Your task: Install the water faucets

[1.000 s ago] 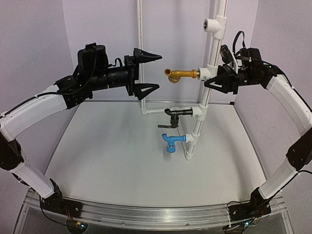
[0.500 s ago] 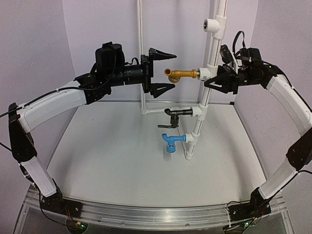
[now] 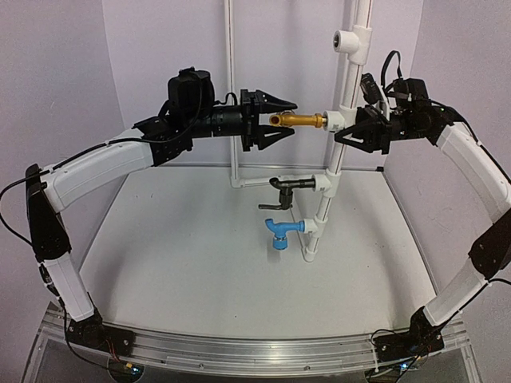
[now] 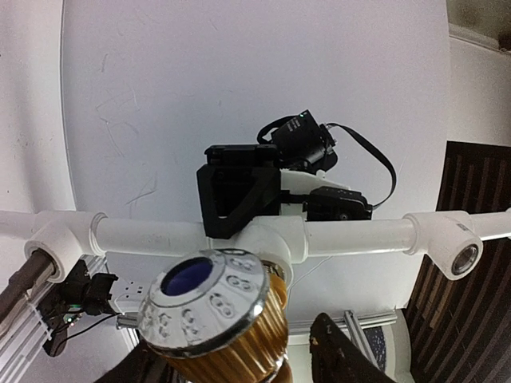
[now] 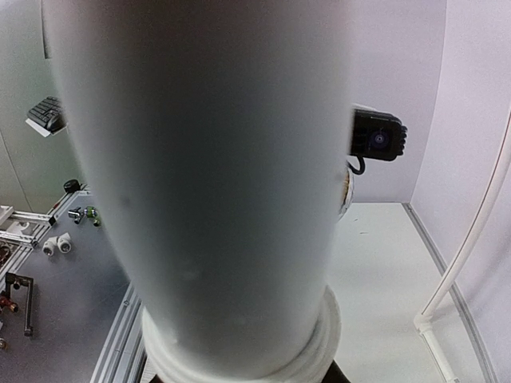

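Three water faucets stick out leftward from an upright white pipe (image 3: 342,96): a brass faucet (image 3: 303,120) on top, a black faucet (image 3: 289,185) below it, and a blue faucet (image 3: 281,232) lowest. My left gripper (image 3: 286,119) has its jaws either side of the brass spout. In the left wrist view the silver tip (image 4: 209,297) fills the lower frame. A thin gap shows beside the right finger (image 4: 343,355), and contact is unclear. My right gripper (image 3: 351,132) is shut on the white pipe (image 5: 215,159), just below the brass faucet's fitting.
An open tee fitting (image 3: 352,38) tops the white pipe. A thin white tube (image 3: 231,88) runs up the back wall. Purple walls close in both sides, and an aluminium rail (image 3: 239,348) lines the near edge of the white floor (image 3: 200,263).
My left arm has swung right to the brass faucet, and its jaws have narrowed from wide open to around the spout. The right arm has not moved.
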Available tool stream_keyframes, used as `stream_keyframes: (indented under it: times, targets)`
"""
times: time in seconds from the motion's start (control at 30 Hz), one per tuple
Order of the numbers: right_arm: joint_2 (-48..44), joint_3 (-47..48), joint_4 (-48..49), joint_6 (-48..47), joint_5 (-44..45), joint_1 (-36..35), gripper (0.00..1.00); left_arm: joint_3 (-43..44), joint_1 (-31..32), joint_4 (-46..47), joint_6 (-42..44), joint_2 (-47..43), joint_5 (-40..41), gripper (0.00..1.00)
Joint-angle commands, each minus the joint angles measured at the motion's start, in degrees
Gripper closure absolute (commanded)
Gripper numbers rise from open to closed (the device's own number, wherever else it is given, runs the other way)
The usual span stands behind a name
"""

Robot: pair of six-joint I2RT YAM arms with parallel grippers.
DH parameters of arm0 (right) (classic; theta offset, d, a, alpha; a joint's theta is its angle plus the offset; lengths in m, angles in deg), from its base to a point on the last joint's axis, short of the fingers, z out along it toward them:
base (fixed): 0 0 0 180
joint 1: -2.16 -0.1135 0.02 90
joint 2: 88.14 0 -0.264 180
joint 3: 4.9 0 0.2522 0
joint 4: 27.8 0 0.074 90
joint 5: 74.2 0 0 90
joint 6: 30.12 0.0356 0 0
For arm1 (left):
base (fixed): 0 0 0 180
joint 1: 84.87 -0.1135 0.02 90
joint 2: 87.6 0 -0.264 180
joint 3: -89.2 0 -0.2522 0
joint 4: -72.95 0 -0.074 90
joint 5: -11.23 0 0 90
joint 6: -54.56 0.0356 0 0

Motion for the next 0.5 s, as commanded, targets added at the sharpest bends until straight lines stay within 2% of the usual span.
stream_keyframes:
  times: [0.0,0.3,0.37,0.47]
  targets:
    - [0.24,-0.81,-2.73,5.75,4.28,0.71,1.00,1.11,-0.26,4.03,5.07,-0.68,-0.14,0.51]
    - [0.40,-1.13,-2.78,6.30,2.99,0.71,1.00,1.48,-0.34,-0.63,21.33,-2.69,1.73,0.62]
    - [0.48,-1.16,-2.87,6.31,2.50,0.67,1.00,1.34,-0.34,-1.32,24.94,-2.92,1.80,0.68]
    - [0.54,-1.26,-2.96,6.55,1.87,0.70,1.00,1.32,-0.34,-3.12,31.90,-3.37,1.73,0.72]
